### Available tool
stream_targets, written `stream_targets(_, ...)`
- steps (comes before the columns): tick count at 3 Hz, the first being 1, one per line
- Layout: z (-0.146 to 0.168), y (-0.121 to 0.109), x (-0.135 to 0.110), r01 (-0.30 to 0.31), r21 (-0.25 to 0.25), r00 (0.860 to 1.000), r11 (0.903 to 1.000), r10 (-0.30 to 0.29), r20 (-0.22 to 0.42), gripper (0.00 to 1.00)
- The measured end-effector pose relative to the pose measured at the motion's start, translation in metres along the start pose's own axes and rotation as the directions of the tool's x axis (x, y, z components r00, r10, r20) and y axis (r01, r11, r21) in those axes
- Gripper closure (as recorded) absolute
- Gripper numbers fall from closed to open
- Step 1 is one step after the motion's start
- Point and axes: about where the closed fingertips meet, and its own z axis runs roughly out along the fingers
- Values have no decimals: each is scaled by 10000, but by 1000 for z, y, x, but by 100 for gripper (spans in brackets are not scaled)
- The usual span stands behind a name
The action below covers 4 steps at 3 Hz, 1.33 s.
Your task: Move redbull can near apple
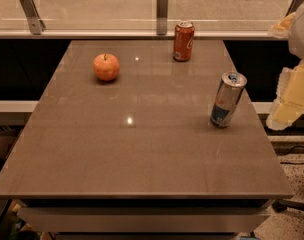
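The single camera view looks down on a brown table (pixel 142 154). At the right edge of the picture, a pale, yellowish gripper (pixel 291 101) hangs beyond the table's right side. It is blurred and partly cut off by the frame, and it is open. It holds nothing visible and is apart from the redbull can (pixel 227 100).

The redbull can stands on its base on the right part of the table, close to the right edge. Its long axis runs bottom to top, appearing to lean slightly right, and its silver top with the blue tab faces up.

The apple (pixel 106 67) sits at the back left, stem up, well apart from the redbull can. An orange-red soda can (pixel 183 41) stands upright at the back edge.
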Motion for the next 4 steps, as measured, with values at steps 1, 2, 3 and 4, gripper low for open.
stream_targets(1,0,0,0,-6,17,10000,10000,6,11,0)
stream_targets(2,-2,-8,7,-739,146,9952,9972,728,657,0)
stream_targets(3,-1,-19,22,-1860,253,9682,9822,1789,1752,0)
stream_targets(4,4,-31,34,-2721,242,9272,9620,2554,2741,0)
